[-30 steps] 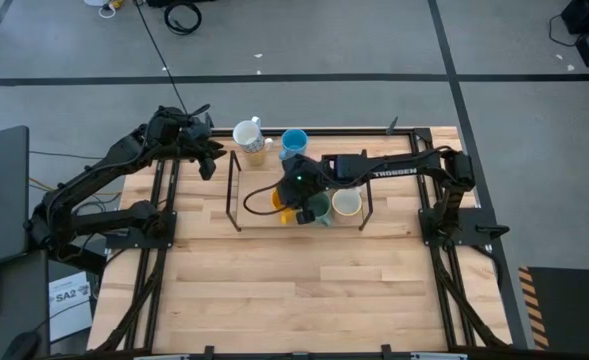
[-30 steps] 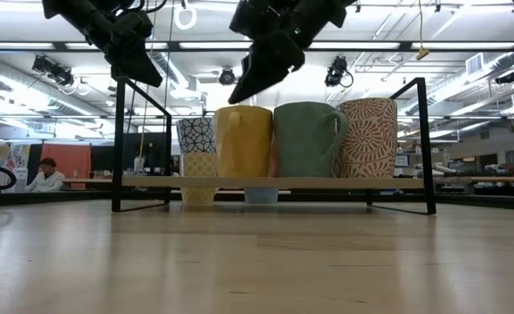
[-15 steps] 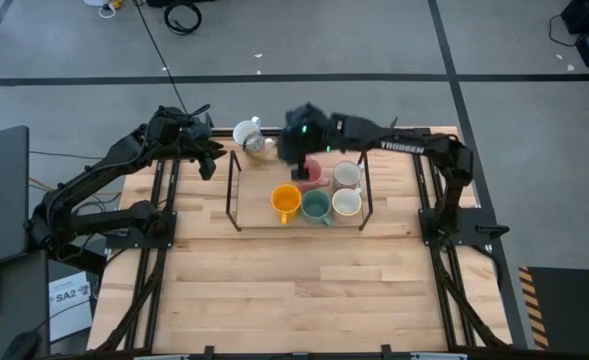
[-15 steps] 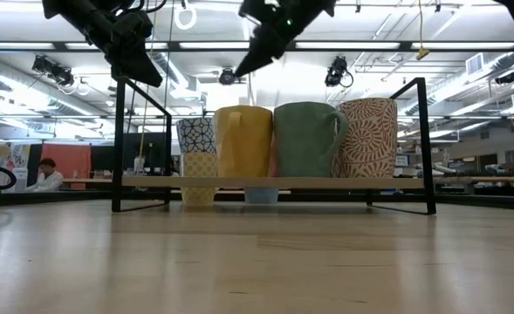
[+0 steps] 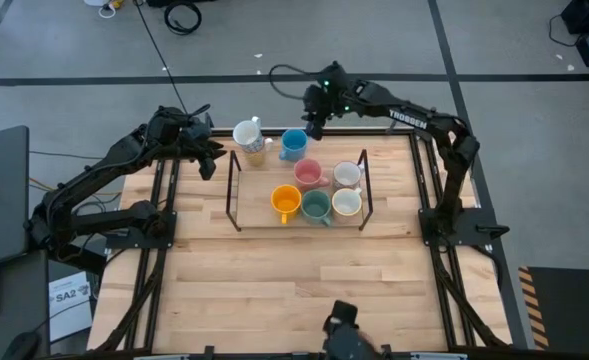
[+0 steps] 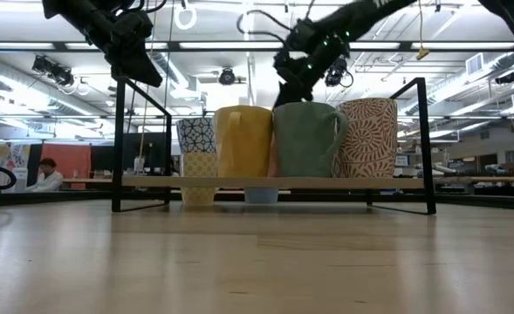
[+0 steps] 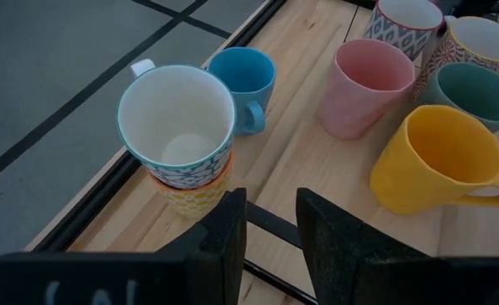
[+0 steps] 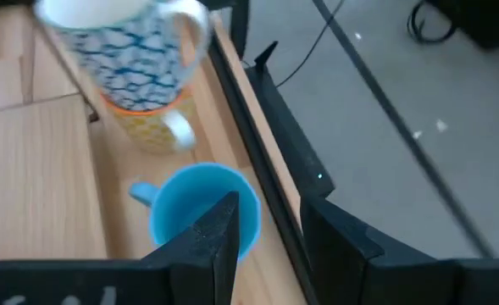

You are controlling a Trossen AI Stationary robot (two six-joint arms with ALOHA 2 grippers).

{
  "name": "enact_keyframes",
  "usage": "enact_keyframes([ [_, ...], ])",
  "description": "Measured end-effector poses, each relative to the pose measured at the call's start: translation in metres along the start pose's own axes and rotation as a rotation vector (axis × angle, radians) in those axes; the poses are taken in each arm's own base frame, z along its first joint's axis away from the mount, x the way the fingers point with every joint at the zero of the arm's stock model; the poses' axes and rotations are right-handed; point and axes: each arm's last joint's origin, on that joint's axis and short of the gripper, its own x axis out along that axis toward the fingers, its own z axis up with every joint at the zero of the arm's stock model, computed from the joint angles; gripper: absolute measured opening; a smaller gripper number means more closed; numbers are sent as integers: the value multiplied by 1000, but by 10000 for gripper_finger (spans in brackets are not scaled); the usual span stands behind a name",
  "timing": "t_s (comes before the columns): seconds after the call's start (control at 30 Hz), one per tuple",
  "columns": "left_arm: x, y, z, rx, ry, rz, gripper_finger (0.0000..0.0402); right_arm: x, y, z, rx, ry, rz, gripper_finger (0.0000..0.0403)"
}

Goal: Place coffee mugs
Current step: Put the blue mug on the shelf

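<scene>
1. Five mugs stand on the rack [image 5: 232, 190]: pink mug [image 5: 308, 173], orange mug [image 5: 286, 201], green mug [image 5: 317, 206], two pale ones.
2. Outstanding: blue mug [image 5: 293, 144] and seemingly two stacked mugs [image 5: 249, 137], far-left off the rack.
3. Right gripper [image 5: 315, 122] hovers above the blue mug, fingers parted, empty.
4. Left gripper [image 5: 206, 157] waits beside the stack, parted, empty.

Wooden table [image 5: 304, 270] carries a black-framed rack [image 5: 236, 195]. Rack holds orange mug [image 5: 285, 202], green mug [image 5: 316, 206], pink mug [image 5: 307, 173], two cream mugs [image 5: 347, 203]. Blue mug [image 5: 293, 144] and stacked patterned mugs [image 5: 249, 138] stand on the tabletop, the blue one near the right gripper [image 5: 315, 122].
</scene>
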Motion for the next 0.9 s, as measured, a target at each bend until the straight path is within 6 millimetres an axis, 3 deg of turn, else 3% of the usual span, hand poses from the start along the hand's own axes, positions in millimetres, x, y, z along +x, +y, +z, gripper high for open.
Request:
enact_keyframes([
  [0.2, 0, 0, 0, 0, 0, 0, 112, 12, -18, -21, 136, -35, 34, 132],
  [0.53, 0, 0, 0, 0, 0, 0, 112, 30, -13, -40, 153, -57, 36, 132],
  [0.73, 0, 0, 0, 0, 0, 0, 112, 35, -10, -42, 144, -93, 35, 132],
  [0.9, 0, 0, 0, -1, 0, 0, 112, 30, -12, -32, 160, -140, 26, 132],
])
